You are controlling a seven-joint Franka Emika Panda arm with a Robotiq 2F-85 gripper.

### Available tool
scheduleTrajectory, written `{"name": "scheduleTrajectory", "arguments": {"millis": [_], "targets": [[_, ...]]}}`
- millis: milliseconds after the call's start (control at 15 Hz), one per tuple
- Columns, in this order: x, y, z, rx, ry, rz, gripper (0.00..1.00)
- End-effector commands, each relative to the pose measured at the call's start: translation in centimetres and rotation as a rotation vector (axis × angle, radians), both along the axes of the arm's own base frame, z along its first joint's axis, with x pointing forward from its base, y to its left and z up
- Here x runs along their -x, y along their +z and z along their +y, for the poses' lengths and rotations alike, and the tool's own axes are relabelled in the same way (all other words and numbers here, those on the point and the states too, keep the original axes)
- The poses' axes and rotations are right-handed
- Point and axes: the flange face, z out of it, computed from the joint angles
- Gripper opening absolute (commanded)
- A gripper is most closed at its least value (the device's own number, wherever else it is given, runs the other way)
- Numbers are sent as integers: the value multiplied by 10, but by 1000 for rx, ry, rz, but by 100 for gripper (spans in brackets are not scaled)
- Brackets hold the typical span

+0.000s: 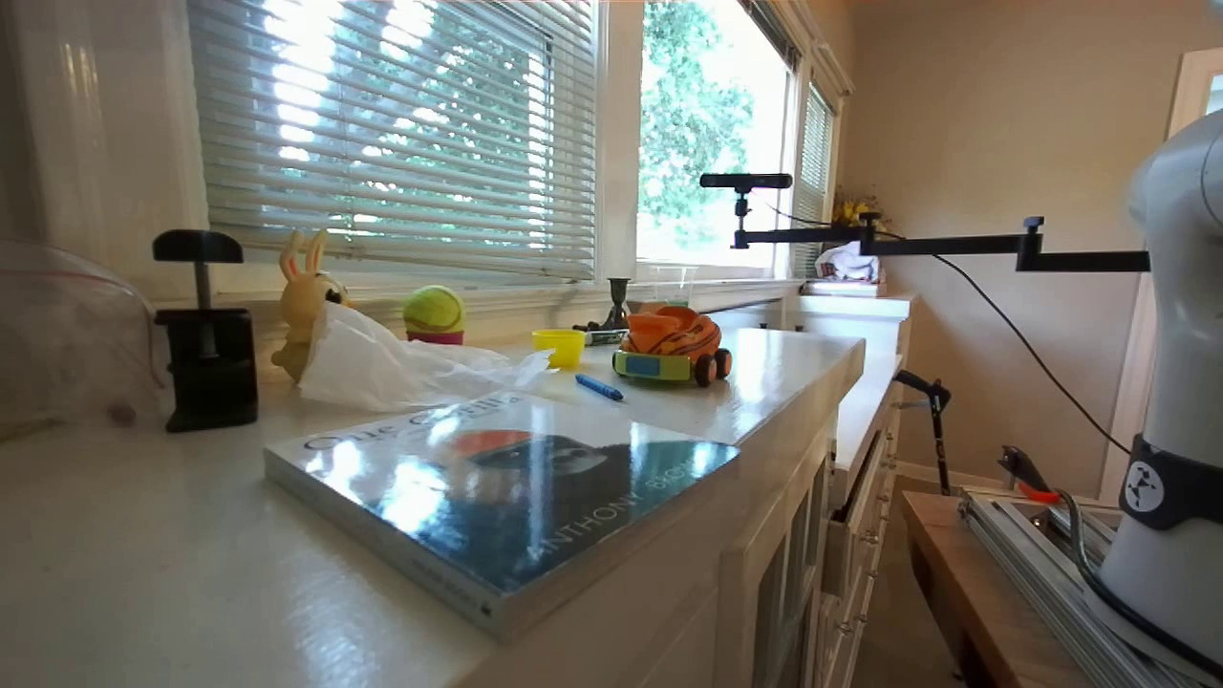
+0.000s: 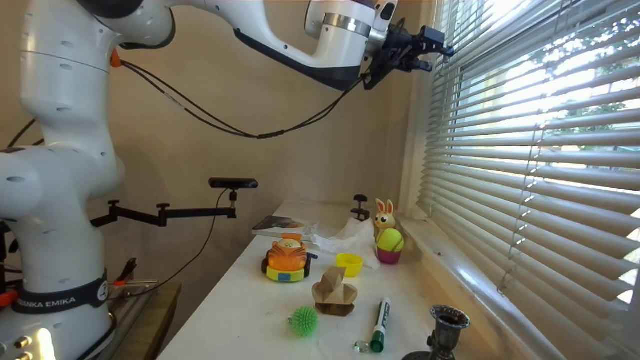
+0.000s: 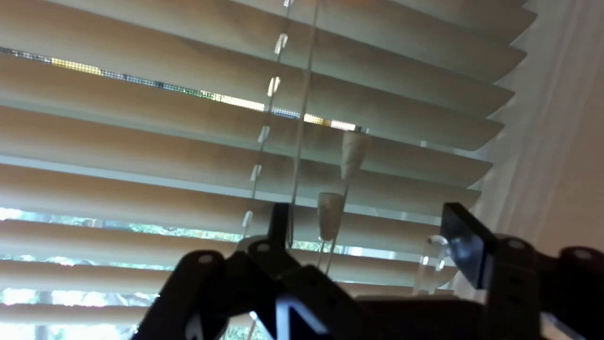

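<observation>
Evidently, the gripper (image 3: 370,238) is spread wide, its fingers (image 3: 465,250) well apart, and nothing is seen clasped; contact with nearby parts cannot be confirmed. In the wrist view, one tapered cord tassel (image 3: 329,215) and a companion tassel (image 3: 354,153) hang on thin cords (image 3: 330,257) across the gap, against the slats of a Venetian blind (image 3: 118,137); a clear plastic piece (image 3: 427,269), possibly part of a tilt wand, shows close to one fingertip. By appearance, the tassels should prove light and rigid, the cords limp and prone to swing away; a tassel's thicker end offers the surest hold. The slats look thin and liable to crease, warranting little pressure; the clear piece looks smooth and may slip. In an exterior view, the arm (image 2: 340,45) holds the gripper high above a glossy white countertop (image 2: 240,310). Items noted there: a tiger toy car (image 2: 288,260), a yellow cup (image 2: 352,270), a rabbit figurine (image 2: 384,220), a spiky green ball (image 2: 304,321), a green-capped marker (image 2: 382,320) and a metal candlestick (image 2: 445,325). In both exterior views a paperback (image 1: 516,478) lies by the counter's edge. A beige wall (image 2: 260,95) stands beyond; daylight enters through the windows (image 1: 697,124).
</observation>
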Motion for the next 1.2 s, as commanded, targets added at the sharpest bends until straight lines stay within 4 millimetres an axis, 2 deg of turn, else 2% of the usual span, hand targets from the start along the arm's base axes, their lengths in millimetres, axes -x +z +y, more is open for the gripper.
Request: {"name": "scheduleTrajectory", "arguments": {"millis": [0, 400, 800, 1133], "targets": [[3, 10, 8, 20, 3, -23, 100], [9, 16, 16, 25, -1, -27, 100], [9, 18, 13, 29, -31, -23, 100], [15, 16, 21, 25, -53, -6, 100]]}}
